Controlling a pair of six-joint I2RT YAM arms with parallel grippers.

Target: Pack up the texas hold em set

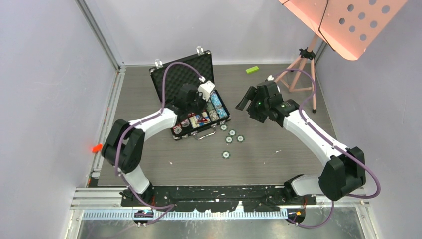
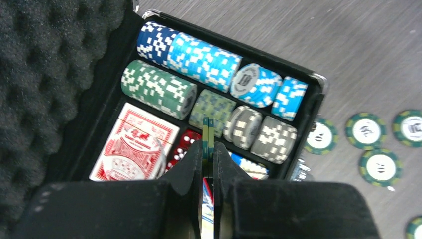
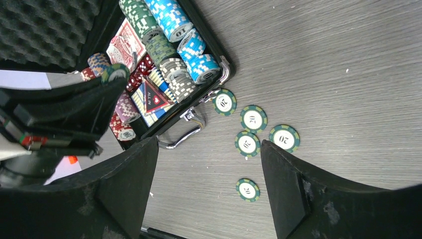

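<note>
The black briefcase (image 1: 189, 74) lies open at the table's middle left, its foam lid up. Rows of striped chips (image 2: 204, 59), a red-backed card deck (image 2: 134, 144) and red dice (image 2: 181, 149) fill the base. My left gripper (image 2: 208, 144) hovers over the case, shut on two green chips (image 2: 208, 127) held edge-on. Several green chips (image 3: 254, 118) lie loose on the table by the case's handle (image 3: 186, 134). My right gripper (image 3: 209, 142) is open and empty above them, one chip (image 3: 248, 189) showing between its fingers. It sits to the right of the case (image 1: 249, 102).
A small green block (image 1: 252, 69) lies at the back of the table. A pink tripod stand (image 1: 303, 69) stands at the back right, under a pink perforated panel (image 1: 348, 25). Grey walls close in both sides.
</note>
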